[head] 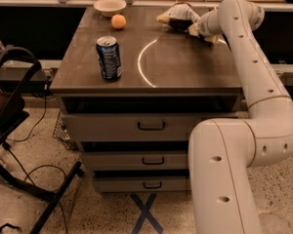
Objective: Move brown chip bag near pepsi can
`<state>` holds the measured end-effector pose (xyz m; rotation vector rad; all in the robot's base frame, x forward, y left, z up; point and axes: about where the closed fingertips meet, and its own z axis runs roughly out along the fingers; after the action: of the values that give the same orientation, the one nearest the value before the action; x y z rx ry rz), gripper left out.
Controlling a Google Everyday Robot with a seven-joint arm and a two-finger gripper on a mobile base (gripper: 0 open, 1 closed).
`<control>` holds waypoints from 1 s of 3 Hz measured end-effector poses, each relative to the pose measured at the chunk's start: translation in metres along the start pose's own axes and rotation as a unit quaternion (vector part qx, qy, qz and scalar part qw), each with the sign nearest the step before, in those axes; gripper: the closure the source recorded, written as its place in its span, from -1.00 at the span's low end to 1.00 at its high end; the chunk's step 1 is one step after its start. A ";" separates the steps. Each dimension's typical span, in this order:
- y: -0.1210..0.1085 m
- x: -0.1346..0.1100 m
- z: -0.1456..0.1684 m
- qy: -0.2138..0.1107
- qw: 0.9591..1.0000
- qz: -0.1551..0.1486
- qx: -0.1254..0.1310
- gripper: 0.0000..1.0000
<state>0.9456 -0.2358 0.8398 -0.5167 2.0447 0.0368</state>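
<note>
One-armed, reaching over the far right of the dark, smooth woodgrain tabletop (185, 62), resting the gripper (197, 28) against the crinkled foil of the brown chip bag (177, 14) near the back edge. Clamping or loose: cannot tell. Standing upright, well apart at front left: the cylindrical blue pepsi can (109, 57). Lying behind it, beside a pale round bowl (110, 6): a small orange fruit (118, 21).
</note>
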 end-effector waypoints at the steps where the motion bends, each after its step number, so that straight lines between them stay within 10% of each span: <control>1: 0.000 -0.001 -0.001 0.000 1.000 0.000 0.000 1.00; 3: 0.000 -0.001 -0.001 0.000 1.000 0.000 0.000 1.00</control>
<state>0.9453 -0.2358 0.8408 -0.5169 2.0448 0.0362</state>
